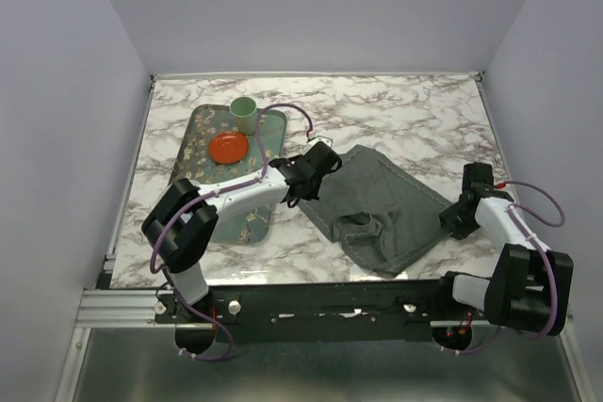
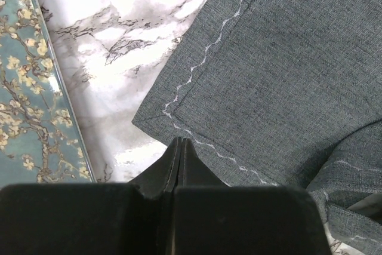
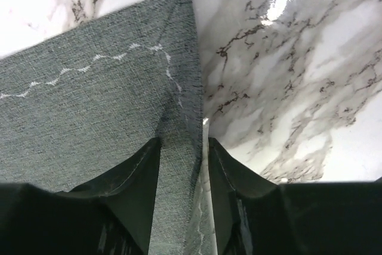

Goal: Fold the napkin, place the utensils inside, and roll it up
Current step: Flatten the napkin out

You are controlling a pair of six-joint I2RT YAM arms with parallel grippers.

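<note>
The dark grey napkin (image 1: 382,204) lies on the marble table, flat at the far side and bunched at its near part. My left gripper (image 1: 303,193) is shut, its tips (image 2: 179,143) at the hemmed edge by the napkin's left corner (image 2: 286,76); no cloth shows between them. My right gripper (image 1: 454,218) is open (image 3: 182,141) and straddles the napkin's right edge (image 3: 89,106), with cloth between the fingers and the corner just ahead. The utensils are not in view.
A green floral tray (image 1: 188,152) sits at the left, also in the left wrist view (image 2: 24,88). It holds an orange plate (image 1: 228,147) and a green cup (image 1: 244,113). White walls enclose the table.
</note>
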